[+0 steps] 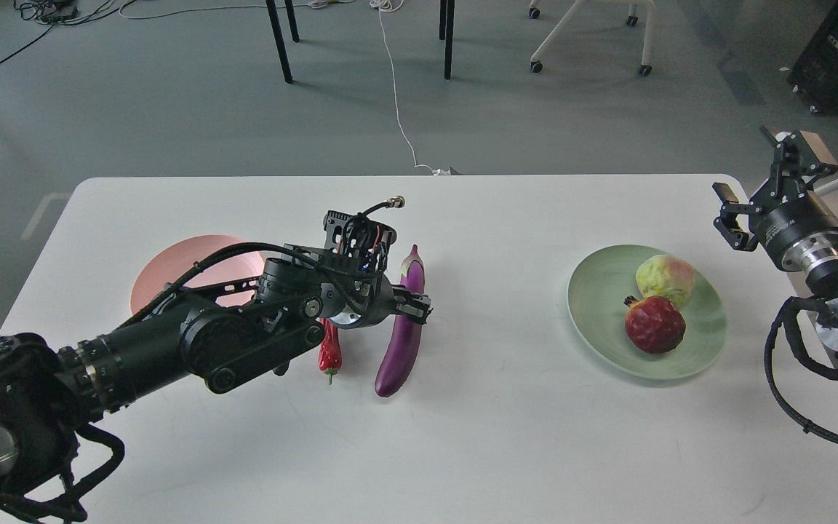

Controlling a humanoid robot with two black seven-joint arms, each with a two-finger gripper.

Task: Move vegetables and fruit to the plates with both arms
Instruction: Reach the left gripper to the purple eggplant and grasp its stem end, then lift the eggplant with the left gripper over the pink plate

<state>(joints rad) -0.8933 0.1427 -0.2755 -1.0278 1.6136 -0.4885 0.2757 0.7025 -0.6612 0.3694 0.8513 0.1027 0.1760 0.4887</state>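
Observation:
The purple eggplant lies tilted on the white table mid-centre, with the red chili pepper just to its left. My left gripper is shut on the eggplant's upper part. The pale pink plate lies behind my left arm, partly hidden by it. The mint green plate at the right holds the yellow-green fruit and the dark red pomegranate. My right gripper is open and empty, raised beyond the table's right edge.
The white table ends close to the green plate on the right. Chair and table legs and a white cable are on the floor behind the table.

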